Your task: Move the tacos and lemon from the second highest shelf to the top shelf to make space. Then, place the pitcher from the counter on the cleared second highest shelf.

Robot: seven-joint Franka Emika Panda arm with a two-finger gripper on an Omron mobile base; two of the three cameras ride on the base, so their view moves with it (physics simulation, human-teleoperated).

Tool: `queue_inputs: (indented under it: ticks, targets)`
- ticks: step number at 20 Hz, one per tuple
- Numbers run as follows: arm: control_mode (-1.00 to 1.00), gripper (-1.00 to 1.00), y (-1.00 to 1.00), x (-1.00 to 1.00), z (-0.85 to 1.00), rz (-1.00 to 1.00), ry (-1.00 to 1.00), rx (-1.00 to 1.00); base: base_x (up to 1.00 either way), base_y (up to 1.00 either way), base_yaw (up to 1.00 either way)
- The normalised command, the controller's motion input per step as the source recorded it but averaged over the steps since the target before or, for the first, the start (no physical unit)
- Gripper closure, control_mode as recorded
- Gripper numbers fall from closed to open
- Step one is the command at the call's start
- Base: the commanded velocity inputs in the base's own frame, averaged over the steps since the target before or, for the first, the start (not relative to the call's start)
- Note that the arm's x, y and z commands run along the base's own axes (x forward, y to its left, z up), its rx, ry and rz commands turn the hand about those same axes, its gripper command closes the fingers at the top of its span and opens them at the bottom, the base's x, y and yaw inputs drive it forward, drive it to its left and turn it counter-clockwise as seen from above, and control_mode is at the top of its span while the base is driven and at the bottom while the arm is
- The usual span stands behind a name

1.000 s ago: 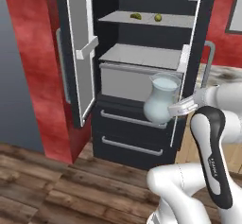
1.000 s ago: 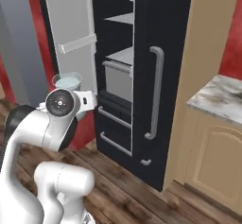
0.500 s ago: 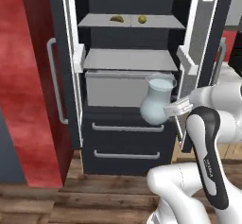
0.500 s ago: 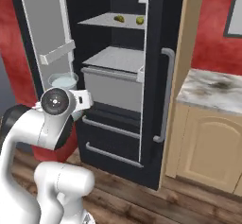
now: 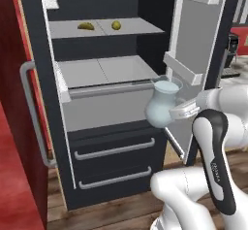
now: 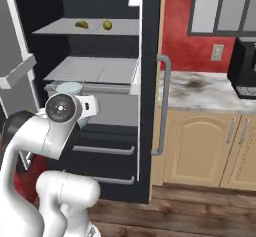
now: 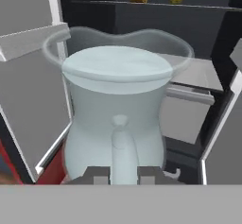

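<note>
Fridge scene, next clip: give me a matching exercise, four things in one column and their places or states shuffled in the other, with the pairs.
Things:
1. lemon
2. pitcher
3. second highest shelf
4. coffee machine

Places or states:
A. on the counter
B. bare, with a thick front rail
C. on the top shelf, beside the tacos
D. held in the gripper, in front of the open fridge

Pairs: 1-C, 2-D, 3-B, 4-A

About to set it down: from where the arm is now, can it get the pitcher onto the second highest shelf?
Probably yes. The pitcher hangs upright in the gripper just outside the open fridge, and the second highest shelf lies bare, its thick front rail facing the pitcher. The tacos and lemon sit on the top shelf.
</note>
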Motion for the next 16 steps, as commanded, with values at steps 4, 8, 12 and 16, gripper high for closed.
queue_inputs:
  ticks: [4, 8, 12, 16]
  targets:
    - [1.0, 1.0, 0.0, 0.0, 0.0, 0.0, 0.0, 0.0, 0.54, 0.76, -0.33]
    - [1.0, 1.0, 0.0, 0.0, 0.0, 0.0, 0.0, 0.0, 0.58, 0.28, -0.19]
    - [1.0, 1.0, 0.0, 0.0, 0.0, 0.0, 0.0, 0.0, 0.62, -0.01, -0.06]
    - [1.0, 1.0, 0.0, 0.0, 0.0, 0.0, 0.0, 0.0, 0.62, 0.04, 0.0]
